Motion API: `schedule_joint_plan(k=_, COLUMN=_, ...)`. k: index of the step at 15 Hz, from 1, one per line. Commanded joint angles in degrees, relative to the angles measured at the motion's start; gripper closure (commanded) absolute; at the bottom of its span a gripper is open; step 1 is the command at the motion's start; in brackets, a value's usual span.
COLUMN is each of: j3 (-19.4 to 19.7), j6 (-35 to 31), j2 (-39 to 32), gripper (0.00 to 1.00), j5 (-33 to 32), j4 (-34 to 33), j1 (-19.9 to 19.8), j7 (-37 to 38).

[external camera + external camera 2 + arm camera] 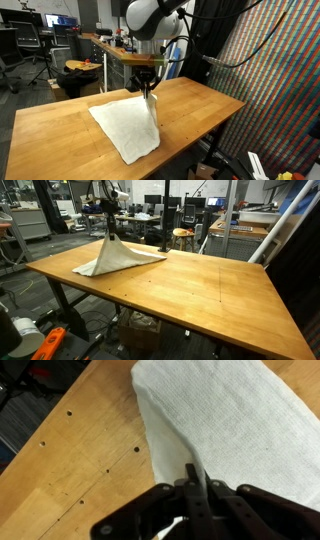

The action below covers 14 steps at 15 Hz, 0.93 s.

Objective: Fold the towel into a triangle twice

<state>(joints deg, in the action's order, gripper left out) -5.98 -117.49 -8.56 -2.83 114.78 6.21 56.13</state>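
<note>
Tool point(150, 90): my jaws are pinched together on one corner of the towel point(125, 125), w/ that corner held up so the cloth hangs as a tent above the tabletop point(205, 105). In an exterior view the rest of the towel point(118, 260) lies spread on the tabletop point(200, 290), toward one side. Wrist view: white woven towel point(225, 420) drapes away from the tool point(197, 490).

Handling, as I judge it: light, soft, no stiffness. It sags under its own wt. and should crease wherever laid. The weave looks grippy, not slippery, and it is not fragile. Best hold = a corner, right at the tip, so the diagonal falls straight for a triangle fold. Risk: the flat part may drag along w/ any sideways pull.
</note>
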Motion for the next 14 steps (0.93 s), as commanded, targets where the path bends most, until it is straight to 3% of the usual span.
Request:
schedule_joint_plan(k=1, j3=-0.21, j6=4.54, j2=-4.65, gripper=0.99, j5=-2.75, j4=-8.08, j1=3.67, j7=6.12)
schedule_joint_plan(k=5, j3=-0.07, j6=8.42, j2=-10.33, gripper=0.99, j5=-5.03, j4=-15.48, j1=7.56, j7=11.25)
schedule_joint_plan(k=14, j3=1.39, j6=27.55, j2=-25.05, gripper=0.99, j5=-4.53, j4=-40.39, j1=11.43, j7=12.17)
